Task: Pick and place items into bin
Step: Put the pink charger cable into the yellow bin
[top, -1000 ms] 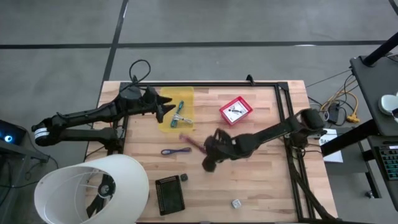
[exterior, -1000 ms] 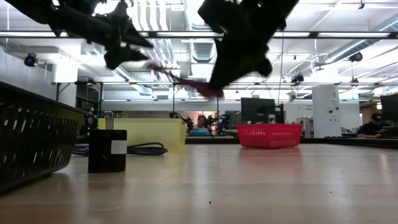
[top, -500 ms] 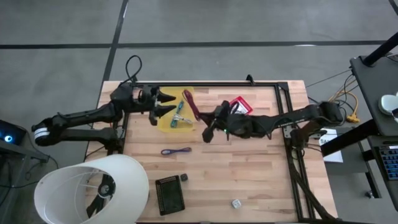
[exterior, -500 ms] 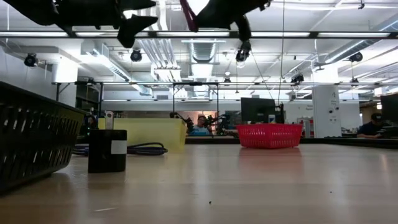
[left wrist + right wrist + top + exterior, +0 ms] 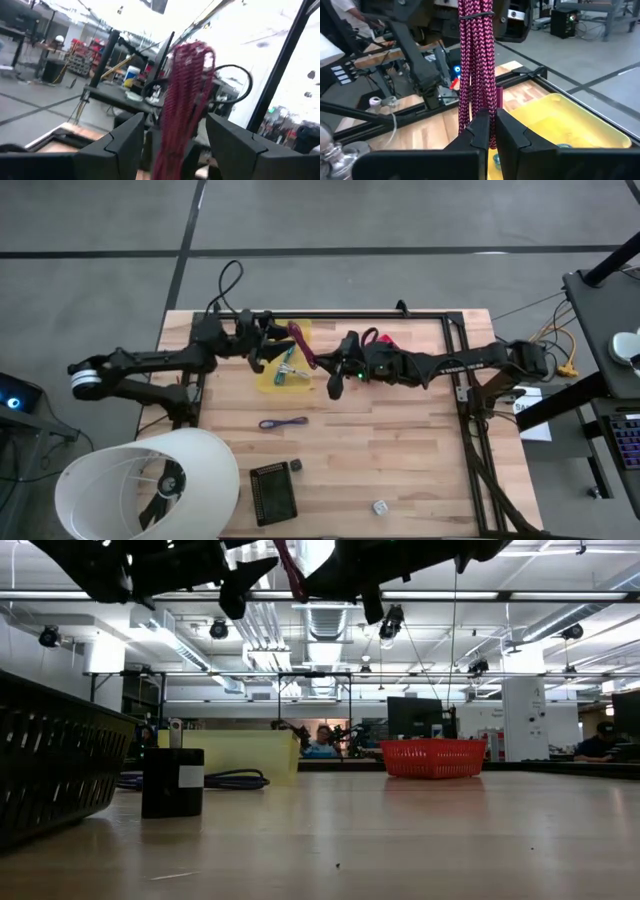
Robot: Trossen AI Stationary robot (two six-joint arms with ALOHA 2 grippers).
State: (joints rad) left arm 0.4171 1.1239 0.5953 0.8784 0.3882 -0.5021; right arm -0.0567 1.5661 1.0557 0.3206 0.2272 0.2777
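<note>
A magenta braided cord bundle (image 5: 303,347) hangs in the air above the yellow bin (image 5: 270,376). My right gripper (image 5: 327,370) is shut on it. It also shows in the right wrist view (image 5: 492,117) and at the top of the low view (image 5: 350,568). My left gripper (image 5: 278,345) is open. Its two fingers stand on either side of the bundle's free end (image 5: 186,85), with gaps showing, in the left wrist view (image 5: 175,122). A teal cord bundle and a white cord bundle lie in the yellow bin. A purple cord loop (image 5: 283,422) lies on the table. My right gripper pinches the magenta cord bundle near one end (image 5: 489,107) between its two fingers. The fingers come from the table's right side, slanting upward. The bundle is lifted clear. It sticks out stiffly past the fingertips toward my left gripper, with several strands bound together.
A red basket (image 5: 388,340) sits at the far side, partly under my right arm. A black basket (image 5: 273,492), a small dark cube (image 5: 296,466) and a clear cube (image 5: 380,506) lie near the near edge. A big white shade (image 5: 150,485) covers the near left corner.
My right gripper has risen from the table's middle, swung toward the far left and turned. It has carried the magenta bundle over the yellow bin and up to my left gripper. My left gripper has shifted a little to the right, until its fingers stood around the bundle's free end.
</note>
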